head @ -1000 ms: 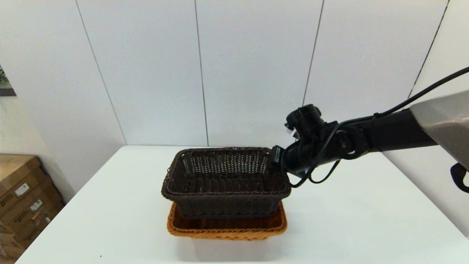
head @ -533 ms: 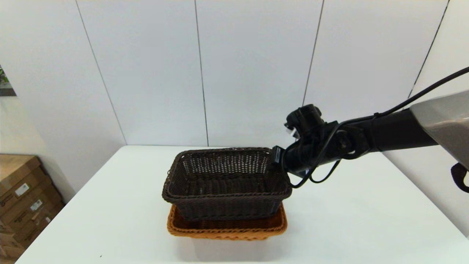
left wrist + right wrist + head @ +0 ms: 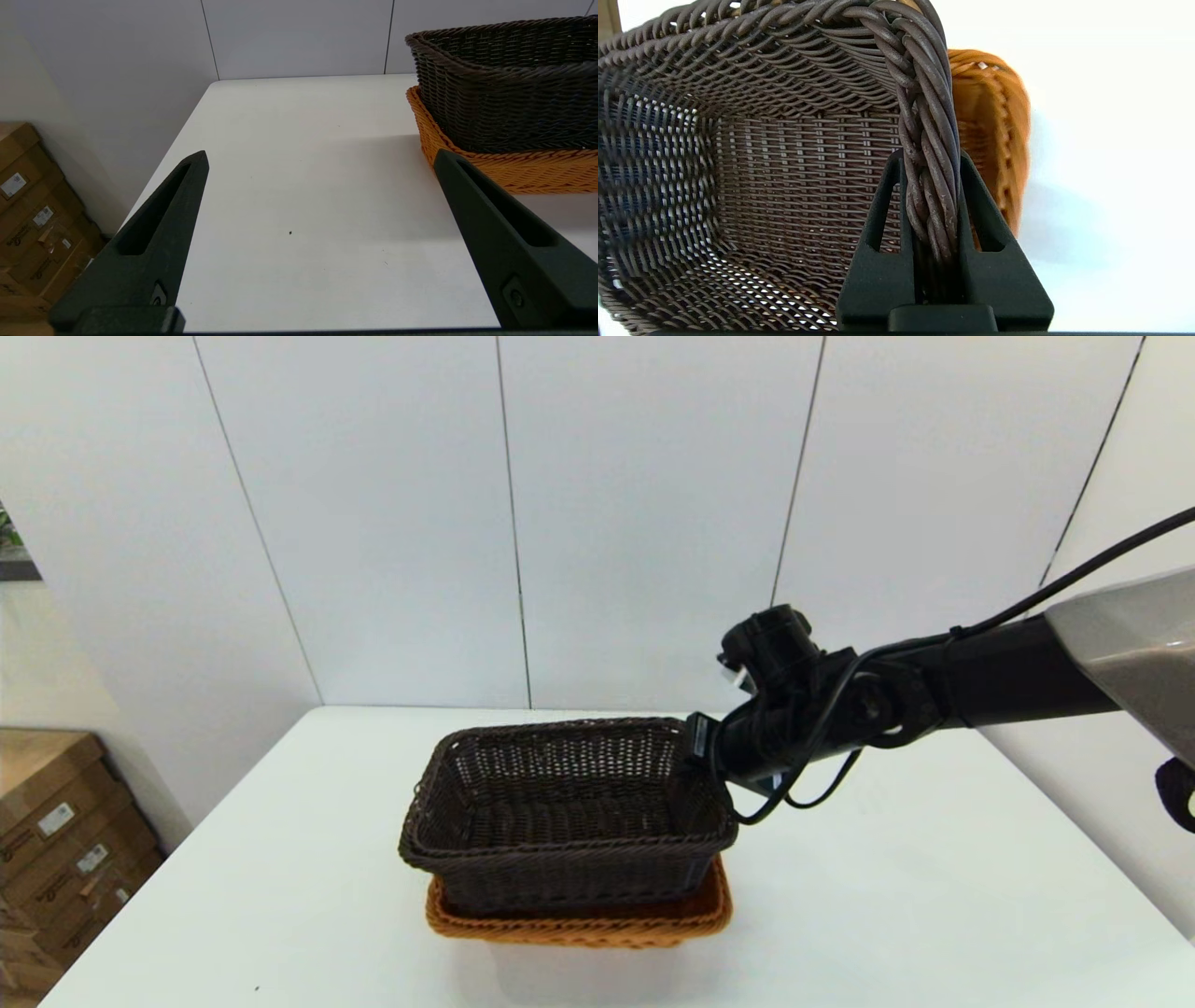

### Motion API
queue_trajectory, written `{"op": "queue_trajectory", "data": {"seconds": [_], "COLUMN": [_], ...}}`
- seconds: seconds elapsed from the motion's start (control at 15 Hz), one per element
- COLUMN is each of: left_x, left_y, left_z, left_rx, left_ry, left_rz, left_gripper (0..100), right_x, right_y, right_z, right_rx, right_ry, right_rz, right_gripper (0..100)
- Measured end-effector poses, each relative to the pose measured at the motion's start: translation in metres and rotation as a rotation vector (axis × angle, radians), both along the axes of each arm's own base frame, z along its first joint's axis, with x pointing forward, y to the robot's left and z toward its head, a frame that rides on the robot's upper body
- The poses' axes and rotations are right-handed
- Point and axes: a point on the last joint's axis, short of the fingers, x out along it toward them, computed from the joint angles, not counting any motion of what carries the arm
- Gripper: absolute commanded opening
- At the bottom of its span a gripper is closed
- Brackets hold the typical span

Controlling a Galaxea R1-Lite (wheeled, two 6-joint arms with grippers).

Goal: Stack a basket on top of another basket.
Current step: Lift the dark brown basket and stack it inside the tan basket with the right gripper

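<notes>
**Dark basket held in the orange one**

White table (image 3: 887, 896) fills the foreground, with pale wall panels (image 3: 644, 513) behind it and cardboard boxes (image 3: 56, 840) stacked on the floor off its left edge. Nearest the robot, the left gripper (image 3: 320, 163) is held level well above the bare tabletop, its two black fingers spread wide with nothing between them, the baskets off to its right. Farther in, near the table's middle, the orange basket (image 3: 579, 924) sits on the surface. The dark brown basket (image 3: 560, 803) is nested in it, tilted, with its right end higher than its left and its body standing well above the orange rim. At that right end the right gripper (image 3: 930, 156) is clamped on the dark basket's braided rim, one finger inside the basket and one outside. Its arm (image 3: 934, 695) reaches in from the right.
</notes>
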Motion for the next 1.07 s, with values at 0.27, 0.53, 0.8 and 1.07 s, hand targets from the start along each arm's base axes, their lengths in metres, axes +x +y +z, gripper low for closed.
{"op": "queue_trajectory", "data": {"seconds": [0.27,0.53,0.8,1.07], "left_x": [0.0000,0.0000,0.0000,0.0000], "left_y": [0.0000,0.0000,0.0000,0.0000], "left_z": [0.0000,0.0000,0.0000,0.0000], "left_rx": [0.000,0.000,0.000,0.000], "left_ry": [0.000,0.000,0.000,0.000], "left_rz": [0.000,0.000,0.000,0.000], "left_gripper": [100,100,100,100], "right_x": [-0.0014,-0.0013,-0.0008,-0.0004], "right_y": [0.0034,0.0033,0.0025,0.0012], "right_z": [0.0012,0.0012,0.0009,0.0006], "right_rx": [0.010,0.011,0.017,0.016], "right_ry": [0.003,0.005,0.010,0.011], "right_rz": [-0.004,-0.006,-0.017,-0.020], "right_gripper": [0,0,0,100]}}
